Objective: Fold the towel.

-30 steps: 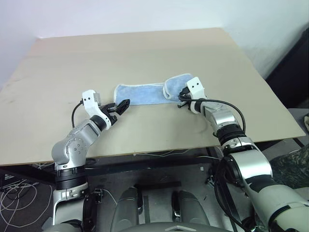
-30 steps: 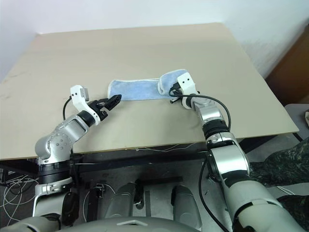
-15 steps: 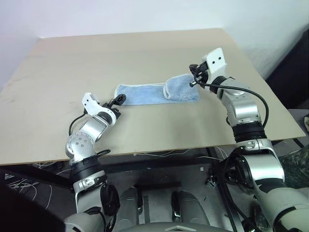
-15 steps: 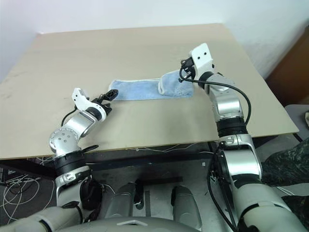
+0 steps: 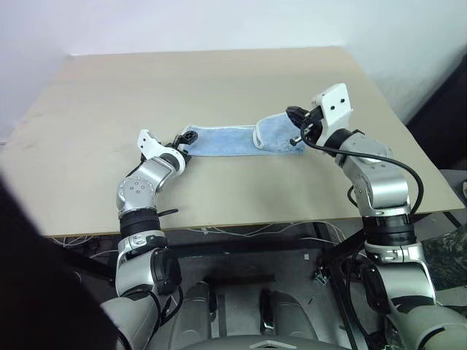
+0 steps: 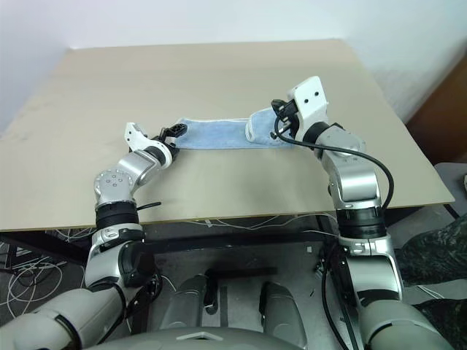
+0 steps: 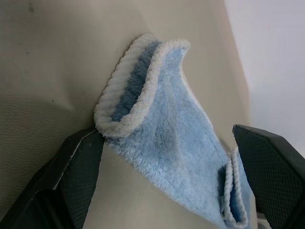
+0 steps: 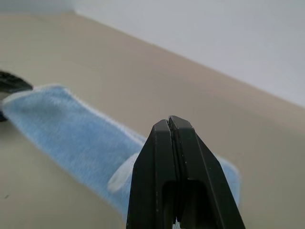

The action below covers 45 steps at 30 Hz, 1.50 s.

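Between open black fingers (image 7: pixel 76 176), fluffy blue towel (image 7: pixel 171 157) corner.

You find no readable text, label, brand, number or sign anywhere in these views.

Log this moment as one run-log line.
thin light-blue cloth towel: flat on table, right end folded over | left gripper: open, fingers straddling towel's left end | right gripper: shut, empty, above towel
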{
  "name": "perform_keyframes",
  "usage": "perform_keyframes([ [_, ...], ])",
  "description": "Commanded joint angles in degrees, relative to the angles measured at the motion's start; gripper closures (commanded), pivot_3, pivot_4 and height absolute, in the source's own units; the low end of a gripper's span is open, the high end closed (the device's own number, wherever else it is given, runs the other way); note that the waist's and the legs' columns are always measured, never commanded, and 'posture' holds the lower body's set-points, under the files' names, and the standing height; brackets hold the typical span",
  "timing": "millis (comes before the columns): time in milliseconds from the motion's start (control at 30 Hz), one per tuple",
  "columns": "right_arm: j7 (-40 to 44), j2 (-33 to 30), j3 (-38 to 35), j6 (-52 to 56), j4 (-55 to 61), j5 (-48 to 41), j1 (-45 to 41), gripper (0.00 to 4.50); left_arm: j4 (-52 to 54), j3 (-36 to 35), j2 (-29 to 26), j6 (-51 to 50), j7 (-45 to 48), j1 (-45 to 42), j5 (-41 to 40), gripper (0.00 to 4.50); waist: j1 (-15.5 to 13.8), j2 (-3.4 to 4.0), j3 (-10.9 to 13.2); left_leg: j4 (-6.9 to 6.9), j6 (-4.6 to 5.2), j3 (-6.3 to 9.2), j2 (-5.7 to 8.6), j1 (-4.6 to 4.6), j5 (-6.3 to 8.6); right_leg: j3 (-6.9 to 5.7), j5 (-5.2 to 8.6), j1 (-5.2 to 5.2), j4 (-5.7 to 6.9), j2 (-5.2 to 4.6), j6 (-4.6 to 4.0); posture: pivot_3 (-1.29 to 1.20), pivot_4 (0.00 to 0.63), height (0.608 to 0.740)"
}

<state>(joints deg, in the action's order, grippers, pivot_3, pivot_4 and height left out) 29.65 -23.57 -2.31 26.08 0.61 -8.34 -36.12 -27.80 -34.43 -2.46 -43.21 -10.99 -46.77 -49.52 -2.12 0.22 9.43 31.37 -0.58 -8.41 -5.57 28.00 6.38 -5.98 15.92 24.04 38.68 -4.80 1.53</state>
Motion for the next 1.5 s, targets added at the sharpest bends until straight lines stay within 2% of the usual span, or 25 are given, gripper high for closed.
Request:
perform_keyframes([
  [33,-0.5,0.2,0.8,1.3,4.2,-0.5,2.3,4.5,-0.8,-0.5,-0.7,0.5,1.7,0.5,-0.8,0.93,-0.2,-0.54,0.3,-0.41,-0.05,-0.75,0.76,-0.68,-0.03,1.19,1.01,0.18,0.72,-0.12,1.02,0.0,0.15,0.728],
  [67,-0.7,0.3,0.9,1.7,4.7,-0.6,2.8,4.5,-0.6,-0.5,-0.8,0.4,2.0,0.6,-0.9,1.27,0.0,-0.43,0.4,0.73,-0.5,0.02,1.09,-1.03,-0.27,1.01,1.11,0.41,0.73,-0.55,0.95,0.0,0.15,0.728],
  [133,-0.8,0.3,1.1,2.5,5.5,-0.9,3.5,4.5,0.0,-0.5,-0.9,0.6,2.6,0.7,-1.1,1.93,0.6,-0.3,0.5,2.61,-0.53,3.28,2.11,-1.56,-0.29,0.58,0.89,-0.08,0.65,-0.19,0.58,0.0,0.15,0.728],
  [200,-0.8,0.2,1.4,3.0,5.8,-0.9,3.8,4.5,0.2,-0.6,-1.0,0.7,2.8,0.8,-1.2,2.65,1.6,-0.28,0.6,2.46,-0.12,3.75,2.02,-1.41,0.08,0.1,0.62,-0.45,0.23,0.09,0.78,0.0,0.15,0.728],
  [267,-0.7,0.1,1.6,3.3,5.9,-0.9,4.0,4.5,0.4,-0.7,-1.1,1.1,3.0,0.7,-1.1,3.38,2.1,-0.3,0.6,2.47,0.05,3.85,1.81,-1.4,0.26,-0.24,0.19,-0.81,-0.7,0.37,1.03,0.0,0.15,0.728],
  [367,-0.5,0.2,2.2,3.6,5.7,-0.8,4.2,4.5,1.0,-1.3,-1.7,2.6,3.9,0.7,-1.3,4.37,2.6,-0.3,0.6,2.56,0.24,3.82,1.85,-1.06,0.36,-0.31,-0.12,-0.8,-1.02,0.3,1.23,0.0,0.15,0.728],
  [400,-0.5,0.2,2.3,3.6,5.7,-0.8,4.3,4.5,1.0,-1.6,-1.8,3.0,4.1,0.6,-1.6,4.48,2.7,-0.3,0.6,2.65,0.3,3.82,1.86,-0.83,0.38,-0.31,-0.28,-0.67,-1.08,0.3,1.17,0.0,0.15,0.728],
  [667,-0.6,0.8,4.4,3.9,7.2,-0.6,6.6,4.5,3.5,-4.8,-4.1,7.6,6.6,-0.3,-4.6,4.48,2.7,-0.43,0.7,2.74,0.45,3.72,1.95,-0.59,0.44,-0.31,-0.5,-0.52,-1.14,0.43,1.58,0.0,0.15,0.728],
  [900,-0.9,0.1,4.1,4.3,8.0,-0.6,8.1,4.5,3.6,-6.6,-13.6,10.3,11.9,0.5,-4.8,4.48,2.8,-0.45,0.7,2.74,0.43,3.73,1.88,-0.61,0.45,-0.3,-0.52,-0.48,-1.14,0.47,1.51,0.0,0.15,0.728],
  [1100,-0.9,-0.1,3.9,4.4,7.8,-0.7,8.4,4.5,4.6,-2.3,-18.8,11.5,17.6,0.6,-0.7,4.48,2.4,-0.47,0.7,2.72,0.47,3.72,1.9,-0.56,0.48,-0.31,-0.47,-0.5,-1.44,0.35,1.4,0.0,0.15,0.728],
  [1300,-1.0,0.5,4.6,3.9,6.4,-0.5,7.8,4.5,14.7,23.1,-21.0,13.6,35.0,1.1,14.8,4.48,1.3,-0.51,0.7,2.61,0.57,3.59,1.93,-0.52,0.57,-0.3,-0.57,-0.41,-1.75,0.16,1.43,0.0,0.15,0.728],
  [1433,-1.2,0.8,4.6,3.6,6.0,-0.4,7.6,4.5,14.7,36.7,-21.8,19.7,44.2,1.4,25.9,4.48,1.5,-0.51,0.7,2.39,0.59,3.32,1.91,-0.51,0.59,-0.05,-0.58,-0.42,-1.81,0.12,1.41,0.0,0.15,0.728],
  [1500,-1.5,1.0,4.6,3.6,6.2,-0.3,7.8,4.5,13.6,40.3,-21.4,22.9,47.4,1.4,29.3,4.48,1.6,-0.5,0.7,2.3,0.59,3.19,1.85,-0.5,0.58,0.04,-0.58,-0.31,-1.79,0.18,1.41,0.0,0.15,0.728],
])
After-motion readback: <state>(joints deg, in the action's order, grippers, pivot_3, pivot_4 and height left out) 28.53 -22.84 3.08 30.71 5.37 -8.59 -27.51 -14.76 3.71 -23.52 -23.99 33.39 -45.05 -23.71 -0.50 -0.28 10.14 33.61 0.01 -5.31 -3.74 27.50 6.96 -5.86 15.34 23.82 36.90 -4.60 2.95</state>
